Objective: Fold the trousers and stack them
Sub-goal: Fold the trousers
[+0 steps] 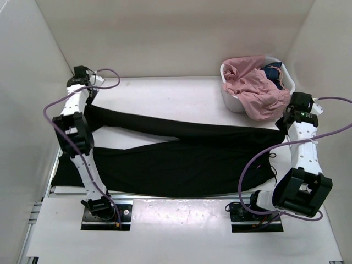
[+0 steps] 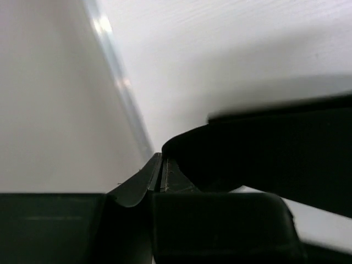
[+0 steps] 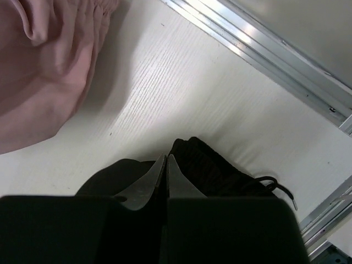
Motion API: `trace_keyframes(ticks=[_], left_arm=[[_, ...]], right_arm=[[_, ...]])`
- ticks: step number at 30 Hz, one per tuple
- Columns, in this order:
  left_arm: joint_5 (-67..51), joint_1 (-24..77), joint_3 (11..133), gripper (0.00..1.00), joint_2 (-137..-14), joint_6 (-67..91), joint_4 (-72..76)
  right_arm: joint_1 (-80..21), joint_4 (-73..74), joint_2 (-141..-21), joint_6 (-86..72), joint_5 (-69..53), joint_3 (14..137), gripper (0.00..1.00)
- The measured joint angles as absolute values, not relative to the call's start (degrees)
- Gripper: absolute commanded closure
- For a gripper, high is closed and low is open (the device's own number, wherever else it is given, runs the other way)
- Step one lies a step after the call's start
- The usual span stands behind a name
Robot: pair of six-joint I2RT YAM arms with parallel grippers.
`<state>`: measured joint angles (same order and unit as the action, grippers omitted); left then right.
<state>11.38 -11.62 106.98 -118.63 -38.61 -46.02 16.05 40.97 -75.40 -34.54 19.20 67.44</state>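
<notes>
The trousers (image 1: 181, 159) lie spread lengthwise across the counter (image 1: 165, 93). Our left fingers (image 2: 156, 175) are pinched together on what looks like the far leg's cuff. Our right fingers (image 3: 161, 170) are pinched on the waist end beside the drawstring (image 3: 275, 186). We should lift both ends evenly, cloth taut, and lay that leg over the near one. We see no label or writing.

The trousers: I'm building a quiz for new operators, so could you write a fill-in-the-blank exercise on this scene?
The trousers spread across the table are ___ in colour.
The ___ garment spills over the rim of the white basket.
The basket stands on the robot's ___ side.
The left gripper and right gripper each pinch one ___ of the trousers.
Missing words: black, pink, right, end.
</notes>
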Motion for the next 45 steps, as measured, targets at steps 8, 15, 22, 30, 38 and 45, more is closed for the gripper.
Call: trace_keyframes(ticks=[8, 15, 22, 30, 38, 45], left_arm=[[11.46, -10.09, 122.93, 0.86, -141.97, -37.63, -47.64], [14.41, -9.17, 130.06, 0.16, -145.99, -34.94, -41.52], [13.23, -11.64, 114.63, 0.33, -135.37, -25.67, -37.74], [6.22, -17.12, 102.3, 0.56, -122.26, -16.03, -41.89], [-7.64, -21.98, 99.77, 0.54, -124.84, -6.33, -43.55], [-11.77, -21.23, 100.05, 0.55, -125.69, -3.05, -43.46]], right_arm=[[16.05, 41.04, -77.69, -34.41, 18.31, 66.85, 1.0], [14.9, 41.56, -81.82, -34.02, 19.79, 66.85, 1.0], [13.28, 42.06, -83.26, -33.93, 20.73, 66.85, 1.0], [11.86, 42.04, -85.01, -33.43, 21.06, 66.85, 1.0], [10.68, 42.09, -85.56, -32.77, 21.08, 66.85, 1.0], [10.09, 42.09, -85.6, -32.56, 21.89, 66.85, 1.0]])
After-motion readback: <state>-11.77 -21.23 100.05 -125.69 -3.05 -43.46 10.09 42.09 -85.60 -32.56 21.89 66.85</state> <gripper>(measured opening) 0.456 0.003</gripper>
